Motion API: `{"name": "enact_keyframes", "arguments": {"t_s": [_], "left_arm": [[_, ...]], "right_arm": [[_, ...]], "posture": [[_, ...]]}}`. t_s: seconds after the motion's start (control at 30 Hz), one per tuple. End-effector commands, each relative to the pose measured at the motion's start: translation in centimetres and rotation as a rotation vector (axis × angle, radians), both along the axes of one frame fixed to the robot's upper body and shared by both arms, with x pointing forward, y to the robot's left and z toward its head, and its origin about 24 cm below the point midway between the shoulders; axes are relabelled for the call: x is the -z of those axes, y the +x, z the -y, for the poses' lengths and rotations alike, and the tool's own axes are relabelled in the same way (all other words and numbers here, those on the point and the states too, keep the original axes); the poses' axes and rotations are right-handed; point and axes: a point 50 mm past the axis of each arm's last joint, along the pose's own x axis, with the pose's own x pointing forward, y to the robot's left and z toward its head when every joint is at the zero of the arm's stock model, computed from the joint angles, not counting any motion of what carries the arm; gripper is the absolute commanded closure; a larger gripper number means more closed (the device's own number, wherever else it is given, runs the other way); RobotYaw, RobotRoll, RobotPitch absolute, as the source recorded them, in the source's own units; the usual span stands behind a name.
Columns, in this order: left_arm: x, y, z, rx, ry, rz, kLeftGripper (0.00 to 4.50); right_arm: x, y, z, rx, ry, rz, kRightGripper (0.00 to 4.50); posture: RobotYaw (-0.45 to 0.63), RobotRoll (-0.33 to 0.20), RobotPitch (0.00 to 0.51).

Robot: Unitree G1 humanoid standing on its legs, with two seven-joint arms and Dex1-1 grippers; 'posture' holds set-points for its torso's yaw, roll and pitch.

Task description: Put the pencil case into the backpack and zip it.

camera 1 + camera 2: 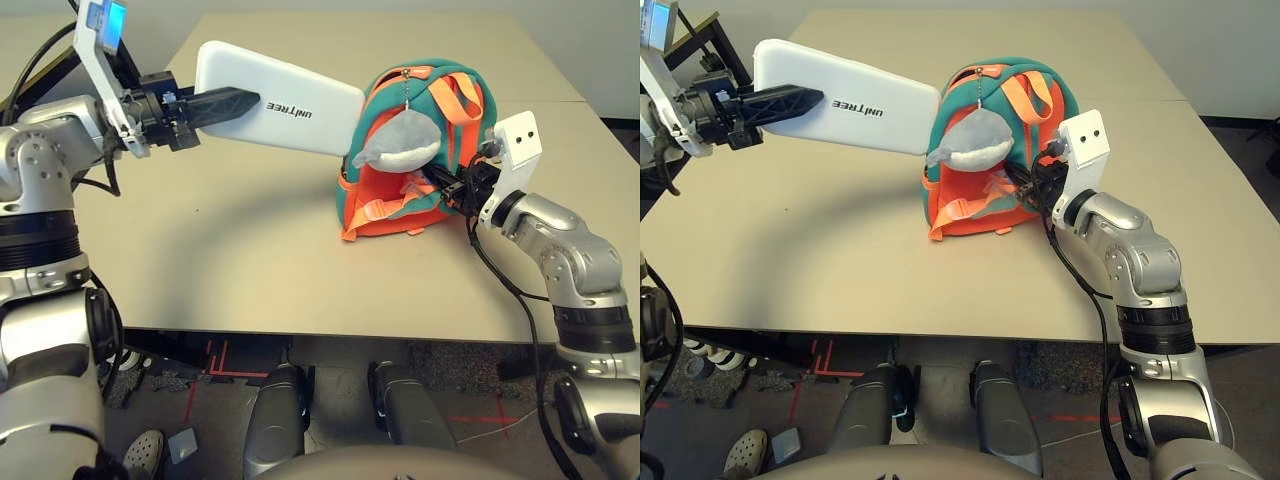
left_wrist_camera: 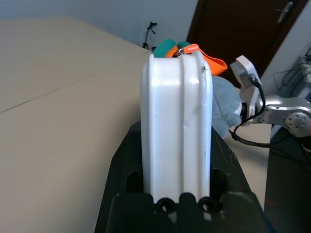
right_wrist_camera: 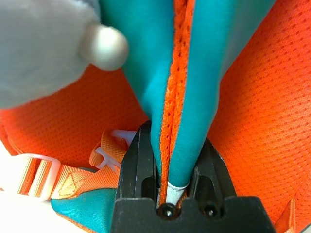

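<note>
Above the desk [image 1: 250,270], left of centre: pencil case [image 1: 285,100] in the air, clamped at its left end between the fingers of the left end effector [image 1: 225,103]. Long axis runs left to right, roughly level, right end dipping slightly and just reaching the backpack [image 1: 420,150] beside the grey plush charm [image 1: 400,142]. "UNITREE" printed on the case face, reading upside down from the head camera. Backpack stands upright on the desk, right of centre, straps facing the robot. Right end effector [image 3: 167,165] clenched on a teal backpack edge with orange mesh lining. Bare desk in front of and behind the backpack; right desk edge is well clear of it, front edge too.
</note>
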Motion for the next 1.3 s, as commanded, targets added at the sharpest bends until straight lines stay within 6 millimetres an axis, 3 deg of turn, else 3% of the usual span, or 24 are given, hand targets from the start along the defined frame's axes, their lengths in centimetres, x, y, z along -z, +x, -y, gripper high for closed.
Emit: {"name": "enact_keyframes", "arguments": {"t_s": [0.03, 0.27, 0.5, 0.73, 0.93, 1.2, 1.23, 1.3], "left_arm": [[-0.4, 0.2, 1.7, 0.091, 0.013, 0.027, 3.23], [0.4, 1.7, 3.8, 0.122, 0.101, 0.055, 3.23], [1.7, 3.8, 7.3, 0.105, 0.195, 0.127, 3.23], [6.1, 5.6, 12.8, 0.066, 0.240, 0.131, 3.23], [6.9, 6.0, 13.4, 0.025, 0.208, 0.106, 3.23], [5.0, 5.2, 10.6, 0.003, 0.122, 0.087, 0.27], [4.6, 5.0, 10.1, -0.001, 0.112, 0.085, 0.01], [3.8, 4.6, 9.1, -0.013, 0.095, 0.080, 0.00]], "right_arm": [[1.3, 0.0, 0.6, 0.042, -0.024, -0.062, 3.94], [1.3, 0.1, 0.5, 0.042, -0.019, -0.060, 3.94], [1.4, 0.2, 0.3, 0.041, -0.012, -0.057, 3.94], [1.6, 0.2, -0.2, 0.034, -0.007, -0.056, 3.94], [1.5, 0.1, -0.2, 0.034, -0.008, -0.051, 3.94], [1.7, 0.0, -0.2, 0.035, -0.008, -0.054, 3.94], [1.7, 0.0, -0.2, 0.035, -0.008, -0.054, 3.94], [1.7, 0.0, -0.2, 0.033, -0.008, -0.055, 3.94]], "posture": [[-0.17, 0.000, 0.118], [-0.17, 0.000, 0.118], [-0.18, 0.000, 0.117], [-0.18, 0.000, 0.116], [-0.19, 0.000, 0.118], [-0.19, 0.000, 0.119], [-0.19, 0.000, 0.119], [-0.19, 0.000, 0.121]]}}
